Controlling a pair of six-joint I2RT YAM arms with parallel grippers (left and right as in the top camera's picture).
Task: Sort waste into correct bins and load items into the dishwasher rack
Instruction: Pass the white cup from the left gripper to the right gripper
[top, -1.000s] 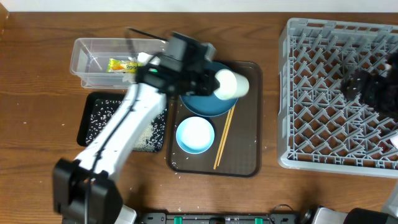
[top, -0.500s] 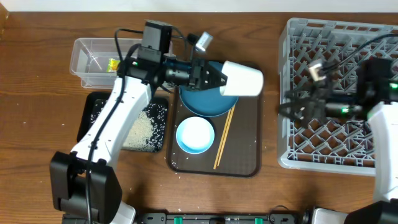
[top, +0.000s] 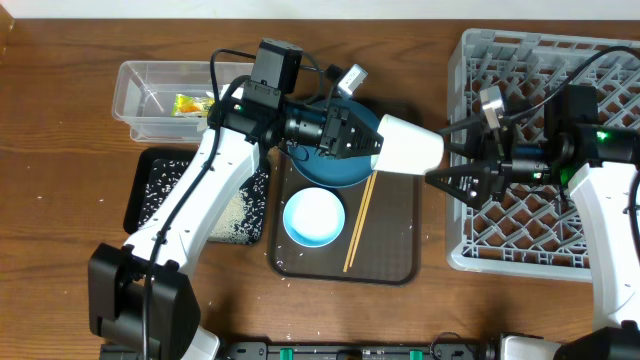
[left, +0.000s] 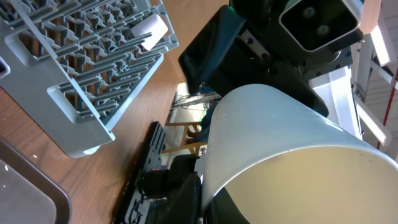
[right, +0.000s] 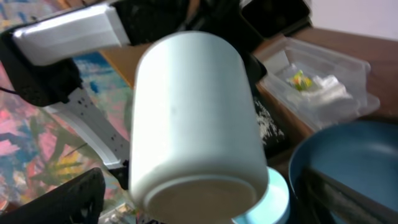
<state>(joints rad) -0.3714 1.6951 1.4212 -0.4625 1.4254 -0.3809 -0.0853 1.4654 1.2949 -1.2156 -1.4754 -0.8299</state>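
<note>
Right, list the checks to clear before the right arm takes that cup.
1. Left gripper shut on the white cup: ok.
2. Right gripper jaws open: ok.
3. Cup's base turned toward the right gripper: ok.
4. Right gripper around the cup: not ok, its tips sit just beside the base.
5. Cup empty: ok, the left wrist view shows a bare interior.
6. Free pegs in the dishwasher rack: ok, the front rows show only a white item in them.
</note>
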